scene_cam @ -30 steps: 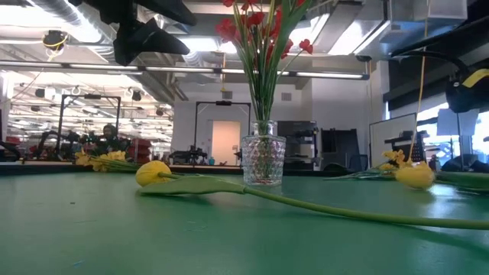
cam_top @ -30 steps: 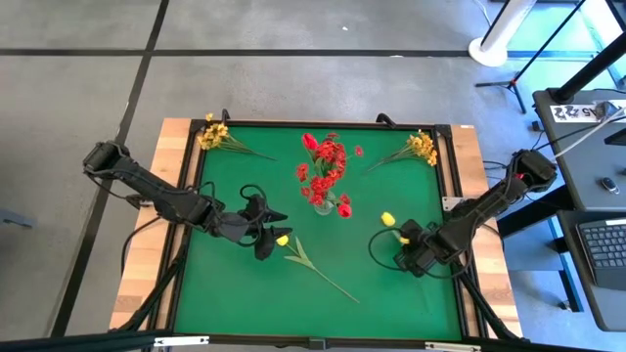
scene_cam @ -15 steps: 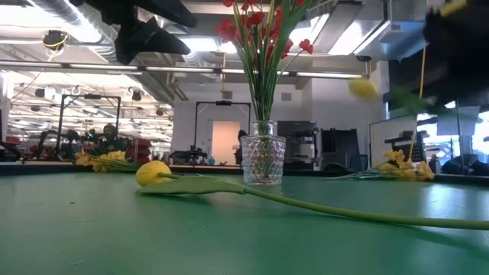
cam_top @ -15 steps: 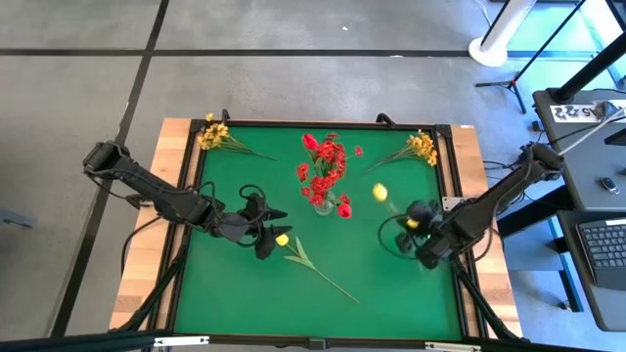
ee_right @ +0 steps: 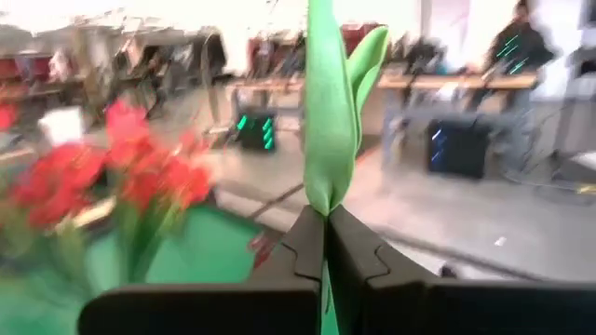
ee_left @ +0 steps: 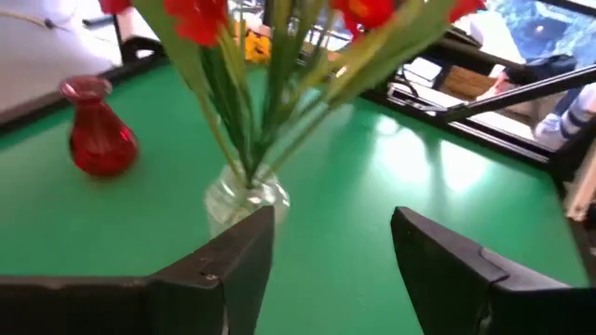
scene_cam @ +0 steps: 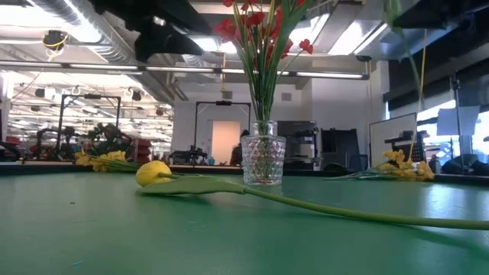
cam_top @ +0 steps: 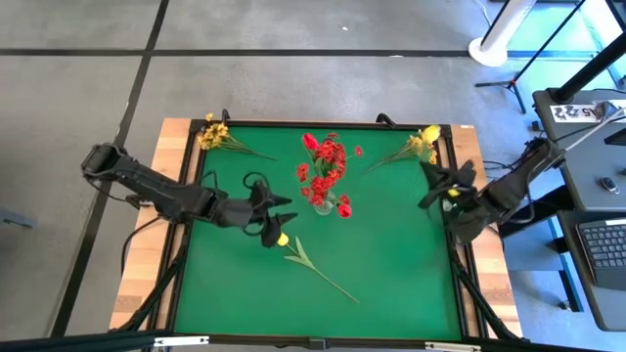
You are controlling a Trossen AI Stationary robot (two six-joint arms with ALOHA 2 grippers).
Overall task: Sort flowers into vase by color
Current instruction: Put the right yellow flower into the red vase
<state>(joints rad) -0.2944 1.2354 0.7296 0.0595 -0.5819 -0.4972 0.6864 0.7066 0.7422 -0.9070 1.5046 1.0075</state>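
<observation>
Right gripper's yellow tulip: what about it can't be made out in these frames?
- Right wrist view: right gripper is shut on the yellow tulip's stem; the bloom is cut off by the picture's edge.
- Low view: only a blurred stem shows; the gripper is at the frame's top right edge.
- High view: the bloom is too small to detail.

- the vase (cam_top: pixel 322 204) stands at the table's (cam_top: pixel 391 284) middle, toward the far side, with flowers (cam_top: pixel 324 166) standing in it.
- a tulip (cam_top: pixel 315 262) lies on the table near and left of the vase.
- one spray (cam_top: pixel 223 138) lies in the far left corner, another spray (cam_top: pixel 413 149) in the far right corner.
- the left gripper (cam_top: pixel 278 218) is left of the vase; the right gripper (cam_top: pixel 437 191) is at the right edge.
</observation>
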